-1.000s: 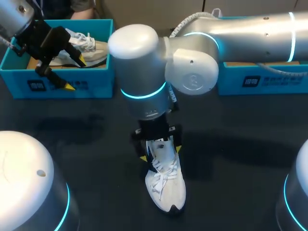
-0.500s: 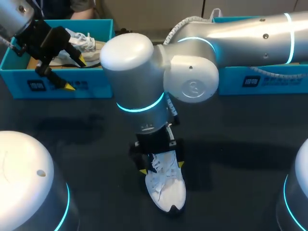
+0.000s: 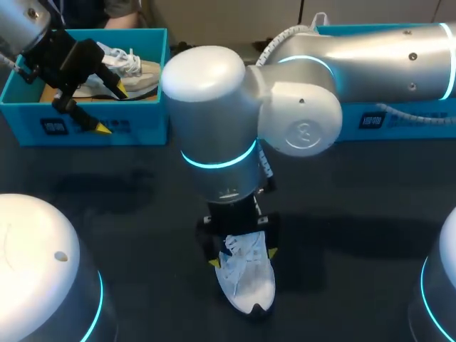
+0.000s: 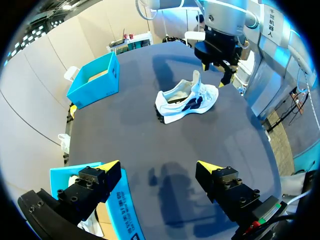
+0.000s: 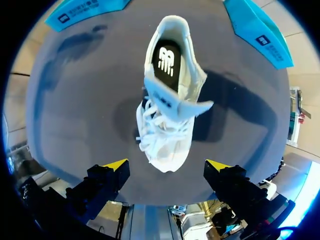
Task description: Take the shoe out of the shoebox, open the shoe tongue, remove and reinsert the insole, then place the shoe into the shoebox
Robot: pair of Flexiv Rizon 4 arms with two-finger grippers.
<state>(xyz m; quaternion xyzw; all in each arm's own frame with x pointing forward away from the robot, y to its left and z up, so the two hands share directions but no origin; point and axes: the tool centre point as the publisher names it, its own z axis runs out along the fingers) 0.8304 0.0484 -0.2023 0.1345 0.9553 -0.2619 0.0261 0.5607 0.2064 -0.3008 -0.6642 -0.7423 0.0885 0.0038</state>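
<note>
A white laced shoe [image 3: 247, 281] stands on the dark table, toe toward the near edge. In the right wrist view its tongue [image 5: 175, 102] is lifted and the black insole [image 5: 167, 61] shows inside. My right gripper [image 3: 242, 256] hangs straight above the shoe, open, with a yellow tip on either side and nothing between the fingers [image 5: 166, 165]. My left gripper [image 3: 112, 108] is open over the front wall of the left blue shoebox [image 3: 85, 127]. From the left wrist view [image 4: 158, 167], the shoe [image 4: 185, 97] lies far ahead under my right gripper [image 4: 220, 60].
A second white shoe [image 3: 128, 68] lies inside the left shoebox. Another blue shoebox [image 3: 399, 117] stands at the back right, partly behind my right arm [image 3: 356, 50]; it also shows in the left wrist view [image 4: 95, 80]. Round robot bases sit at both near corners.
My right gripper has moved toward the near edge, from the shoe's heel to over its laces. The left arm and the shoe have stayed put.
</note>
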